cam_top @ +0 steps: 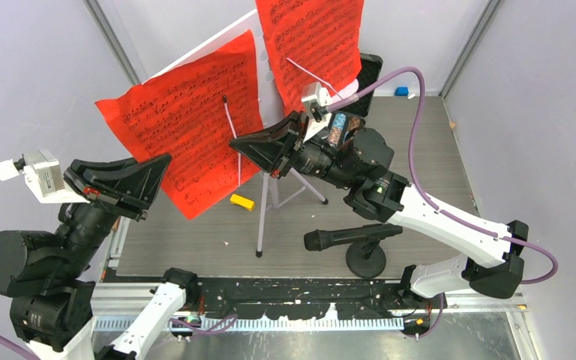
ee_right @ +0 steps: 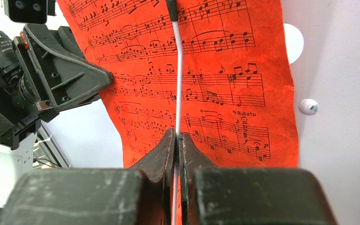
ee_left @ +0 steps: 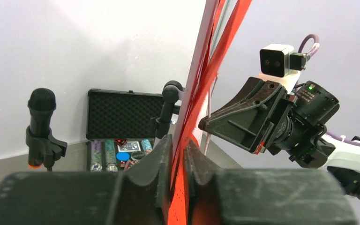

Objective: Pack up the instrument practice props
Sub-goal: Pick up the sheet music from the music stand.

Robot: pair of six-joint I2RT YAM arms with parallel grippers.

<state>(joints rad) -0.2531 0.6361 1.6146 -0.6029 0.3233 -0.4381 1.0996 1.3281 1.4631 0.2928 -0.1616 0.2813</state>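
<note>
rack (cam_top: pixel 210 46) stands upright mid-table on its tripod legs (cam_top: pixel 261 217), carrying two red pages. left page (cam_top: pixel 187 120) overhangs the rack's left side; right page (cam_top: pixel 315 37) sits higher, behind the right arm.

left gripper (cam_top: pixel 166 160): fingers (ee_left: pixel 164 159) set close on either side of the left page's lower edge, and the sheet runs through the narrow gap. cannot tell whether they press it.

right gripper (cam_top: pixel 234 141): fingers (ee_right: pixel 161 154) pressed together, pinching the thin white wire (ee_right: pixel 178 79) that lies across the left page's face. rack surface (ee_right: pixel 337 117) is visible beside that page.

one mic (cam_top: pixel 345 238) rests level on its round-based pole (cam_top: pixel 366 262), on the mat in front of the right arm, well apart from the rack. second mic (ee_left: pixel 41 108) stands upright in its clip near the back wall, beside the open case (ee_left: pixel 122 112) of chips.

yellow block (cam_top: pixel 241 201) lies on the mat just beside the tripod legs.
</note>
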